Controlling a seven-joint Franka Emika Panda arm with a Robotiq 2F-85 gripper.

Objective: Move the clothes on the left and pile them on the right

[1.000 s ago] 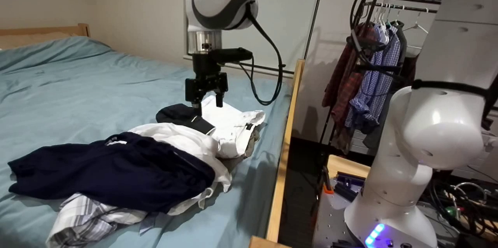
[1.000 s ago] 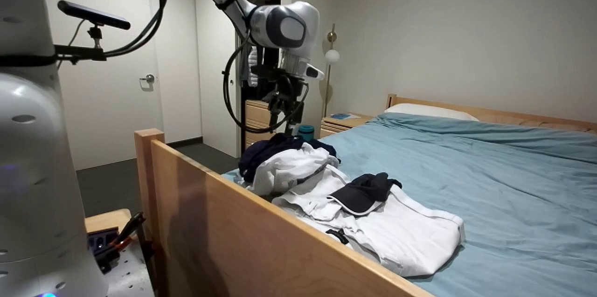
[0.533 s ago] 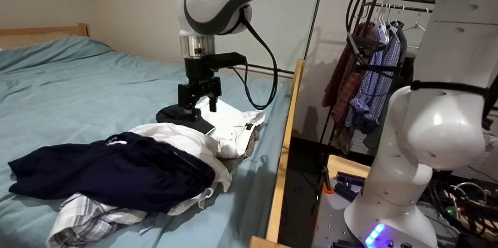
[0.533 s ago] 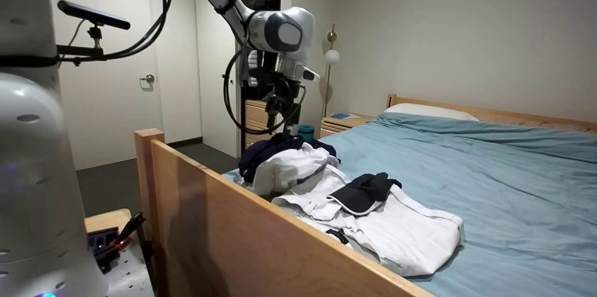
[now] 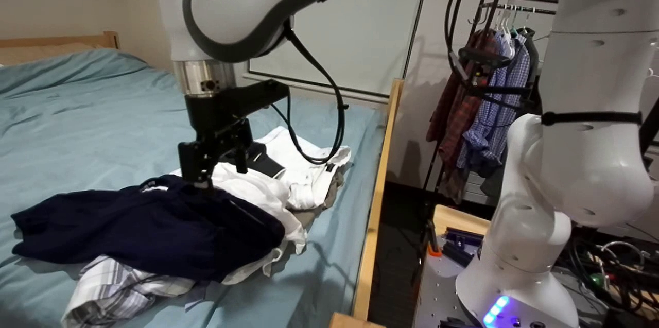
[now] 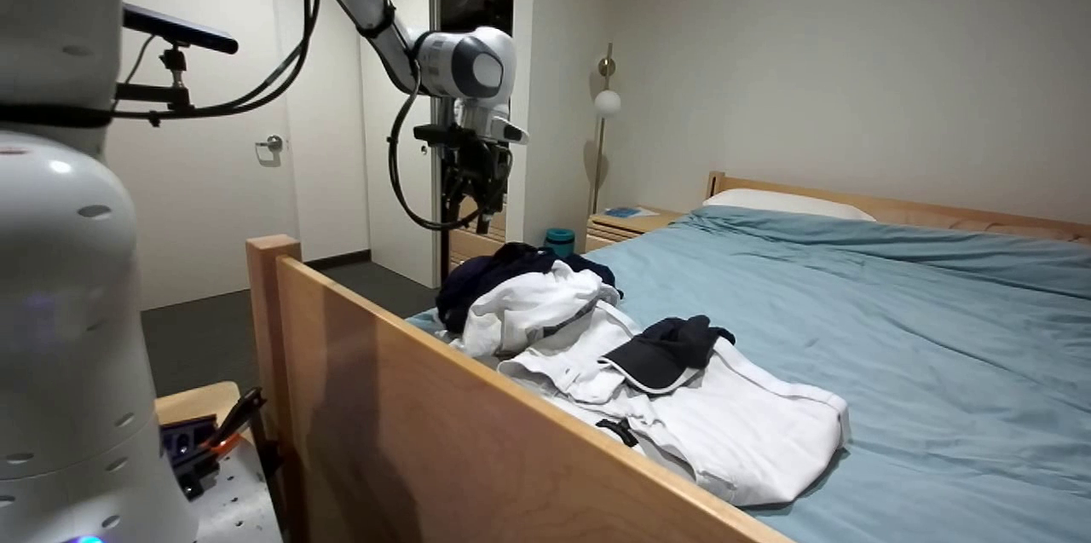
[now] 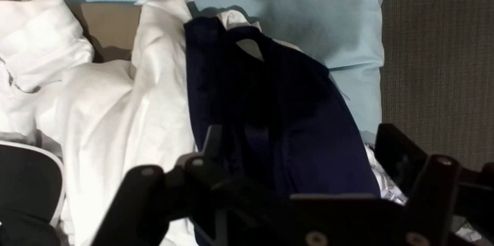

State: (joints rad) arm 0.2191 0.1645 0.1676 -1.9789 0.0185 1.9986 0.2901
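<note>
Near left, poking out from under the heap: plaid garment, partly pinned and so apt to drag along with any lift from that side

Just beyond and spreading right: navy garment, lying crumpled over plaid cloth and blue bedding, presumably the next piece to shift; limp and soft by the look of the folds, probably light, hardly fragile, perhaps a touch slippery (fibre impossible to tell from here), hence likely to slide out of a shallow pinch

Above the navy garment: gripper, unclenched and grasping nothing, with fingers spread wide to either side of the cloth in the wrist view, apparently clear of contact

For a hold, better a raised fold in the middle than a flat edge, or else the collar-like band toward the right end, probably doubled there; press down, gather deep, then lift high enough for trailing cloth

Farther right, tucked partly beneath the navy garment: white shirt-like garment, thin-looking and easy to snag by mistake in the same pinch

Far right: folded white garment, flatter, with the dark cap resting on top; probably the pile to build on, with the limp navy cloth best let down slowly so as not to sweep the cap aside
</note>
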